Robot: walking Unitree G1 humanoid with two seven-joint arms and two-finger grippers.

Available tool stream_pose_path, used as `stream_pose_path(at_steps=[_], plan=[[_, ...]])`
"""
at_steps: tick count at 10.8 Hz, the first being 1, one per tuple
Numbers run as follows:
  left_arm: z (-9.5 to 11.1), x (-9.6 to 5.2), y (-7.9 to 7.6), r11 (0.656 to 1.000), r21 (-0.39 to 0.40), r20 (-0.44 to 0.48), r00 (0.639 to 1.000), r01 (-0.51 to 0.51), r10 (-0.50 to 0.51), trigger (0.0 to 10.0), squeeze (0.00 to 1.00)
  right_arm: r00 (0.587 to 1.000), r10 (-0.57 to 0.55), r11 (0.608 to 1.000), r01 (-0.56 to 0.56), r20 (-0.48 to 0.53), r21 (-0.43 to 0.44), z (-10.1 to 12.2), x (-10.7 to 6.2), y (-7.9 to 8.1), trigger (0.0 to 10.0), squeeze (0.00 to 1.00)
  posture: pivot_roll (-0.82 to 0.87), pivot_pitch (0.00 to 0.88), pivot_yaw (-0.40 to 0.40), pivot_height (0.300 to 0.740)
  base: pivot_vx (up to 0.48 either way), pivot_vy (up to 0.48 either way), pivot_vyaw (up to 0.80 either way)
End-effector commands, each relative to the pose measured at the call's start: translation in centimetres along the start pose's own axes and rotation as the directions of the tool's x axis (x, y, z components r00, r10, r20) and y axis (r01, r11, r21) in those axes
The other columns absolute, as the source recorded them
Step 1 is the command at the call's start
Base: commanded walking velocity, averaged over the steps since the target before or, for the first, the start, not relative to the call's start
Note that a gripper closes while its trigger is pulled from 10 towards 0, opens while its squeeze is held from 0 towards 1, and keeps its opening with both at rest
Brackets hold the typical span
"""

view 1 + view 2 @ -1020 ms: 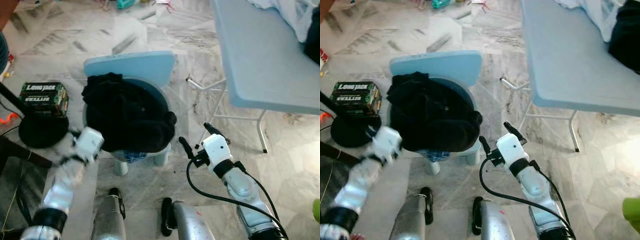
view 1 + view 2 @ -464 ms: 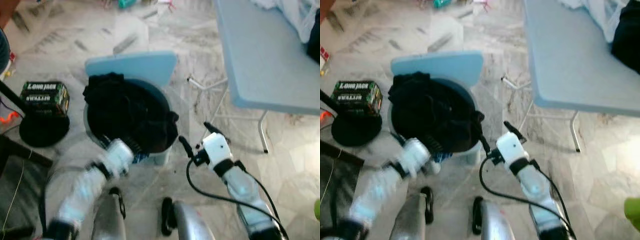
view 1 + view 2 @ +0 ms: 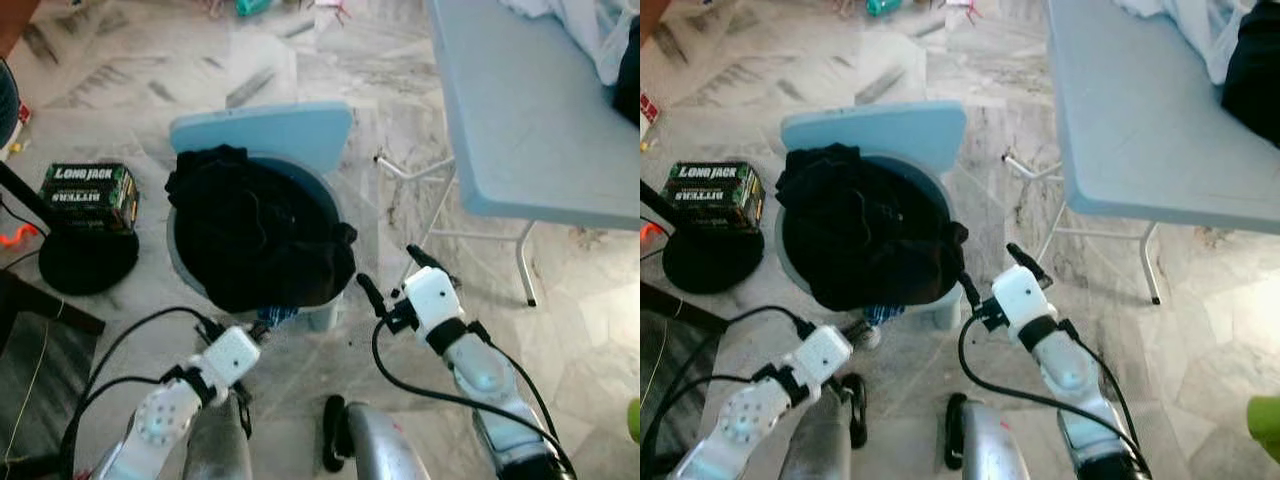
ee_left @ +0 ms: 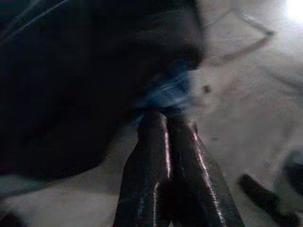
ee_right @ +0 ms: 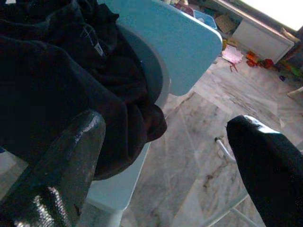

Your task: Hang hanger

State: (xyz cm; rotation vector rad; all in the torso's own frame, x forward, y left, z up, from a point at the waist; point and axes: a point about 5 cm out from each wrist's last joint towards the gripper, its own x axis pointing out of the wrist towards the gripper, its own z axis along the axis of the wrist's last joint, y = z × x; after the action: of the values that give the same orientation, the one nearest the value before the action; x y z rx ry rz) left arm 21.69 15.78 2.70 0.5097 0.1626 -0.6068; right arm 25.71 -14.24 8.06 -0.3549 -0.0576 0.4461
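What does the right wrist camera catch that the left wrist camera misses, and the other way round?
Right wrist view alone: the light blue chair back, toys and boxes far off by a bright wall, and the right end effector open. Left wrist view alone: the left end effector shut, its tips at a scrap of blue cloth. Both show the black clothing heaped on the chair and the marble floor.

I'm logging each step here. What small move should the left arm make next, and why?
Probably open the left gripper and ease it forward. Its jaws are pressed together just short of the black clothes heaped on the blue chair, beside a patch of blue cloth, holding nothing. The right gripper waits open alongside.
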Motion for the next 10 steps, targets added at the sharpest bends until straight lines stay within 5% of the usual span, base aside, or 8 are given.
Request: stream_pose_path(at_steps=[1, 2, 6, 10], plan=[[-1.2, -0.2, 0.1, 0.997, -0.031, -0.051, 0.996, -0.074, 0.072, 10.0, 0.0, 1.0, 0.006, 1.0, -0.006, -0.024, -0.003, -0.6, -0.5, 0.2, 10.0, 0.0, 0.01, 0.247, -0.088, 0.74, 0.0, 0.0, 0.0], [-1.9, 0.1, 0.6, 0.982, -0.119, -0.067, 0.988, -0.147, 0.14, 10.0, 1.0, 1.0, 0.004, 1.0, -0.004, -0.024, -0.004, -0.6, -0.5, 0.1, 10.0, 0.0, 0.0, 0.248, -0.089, 0.74, 0.0, 0.0, 0.0], [-0.1, 1.9, 5.5, 0.952, -0.098, -0.003, 0.957, -0.289, 0.29, 10.0, 1.0, 1.0, 0.015, 1.0, -0.015, -0.02, -0.013, -0.5, -0.3, 0.2, 10.0, 0.0, 0.0, 0.246, -0.095, 0.74, 0.0, 0.0, 0.0], [4.3, 4.5, 9.5, 0.9, -0.128, 0.124, 0.893, -0.417, 0.432, 10.0, 1.0, 1.0, 0.016, 1.0, -0.016, -0.017, -0.025, -0.4, -0.4, -0.1, 10.0, 0.0, -0.02, 0.236, -0.104, 0.74, 0.0, 0.0, 0.0]])
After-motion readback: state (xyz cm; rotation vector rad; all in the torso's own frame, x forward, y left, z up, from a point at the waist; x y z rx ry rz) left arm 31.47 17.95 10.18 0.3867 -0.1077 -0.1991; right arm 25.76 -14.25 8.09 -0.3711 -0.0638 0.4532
